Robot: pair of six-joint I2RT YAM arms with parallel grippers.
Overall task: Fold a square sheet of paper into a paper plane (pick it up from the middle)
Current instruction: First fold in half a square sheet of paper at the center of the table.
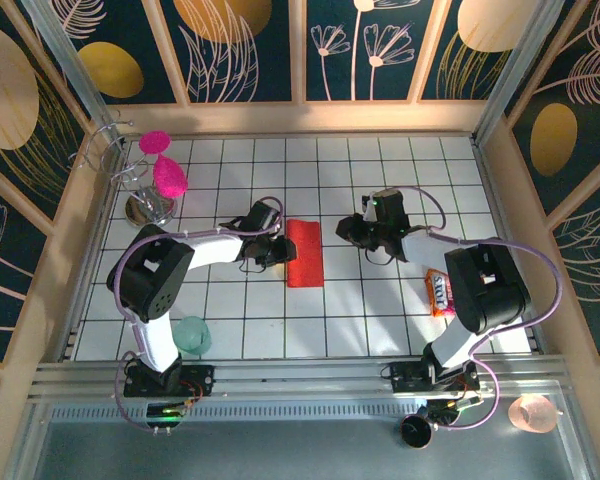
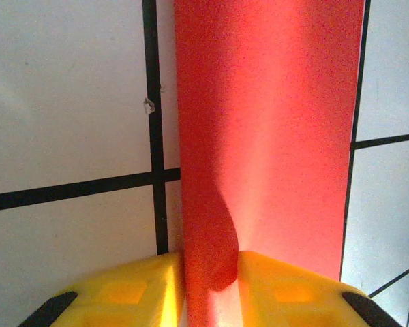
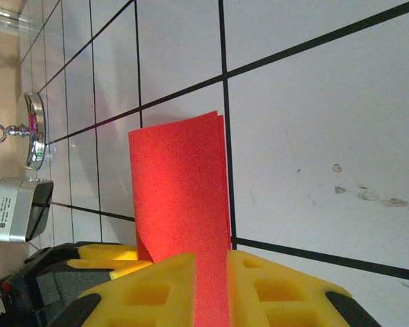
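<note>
Light: bright, even, diffuse from overhead; white table (image 1: 240, 160) near clipping.
Shadows: soft, short, tight under the left arm (image 1: 200, 248).
Glare: pale washed band down the sheet of paper (image 2: 279, 136) in left wrist view; red oversaturated.
Focus: top view sharp; left fingers (image 2: 123, 296) soft at bottom edge; paper looks grainy.
Distortion: top view walls splay outward at corners.

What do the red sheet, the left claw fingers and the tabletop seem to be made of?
Red sheet: thin matte paper. It has a grainy surface with no gloss and curls softly at its edge.
Left claw fingers: probably yellow moulded plastic or foam, dull, with recessed pockets.
Tabletop: smooth white board with black grid lines, possibly laminate, with small scuffs and faint sheen.
</note>
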